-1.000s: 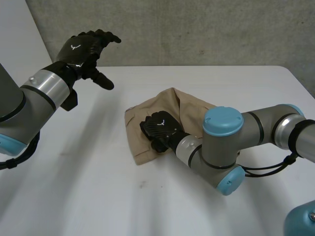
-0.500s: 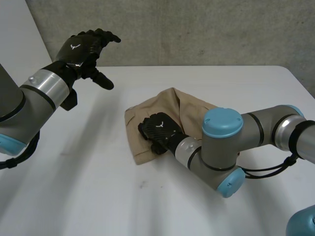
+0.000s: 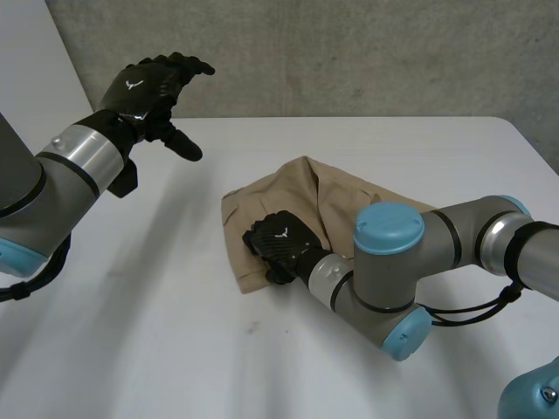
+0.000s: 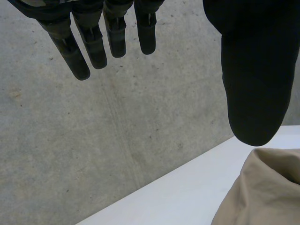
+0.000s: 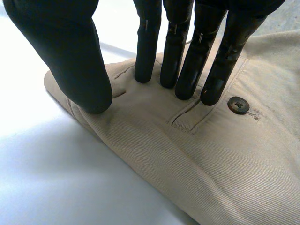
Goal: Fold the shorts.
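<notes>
Head view, tan cloth shorts point(image 3: 327, 196) on white desk point(image 3: 157, 288), right robot hand point(image 3: 281, 237) pressing their 7 o'clock corner, fingers half bent, left robot hand point(image 3: 144, 87) raised at 10 o'clock, fingers apart.

Shorts point(image 3: 336, 196), one pair. Tan ribbed twill with a dark button point(image 5: 238, 105) beside a stitched slot. They lie in a low, rumpled bundle on the white table point(image 3: 175, 332), a little right of its middle. The near-left corner is flat and squared, the near edge rounded over, the far side humped.
</notes>
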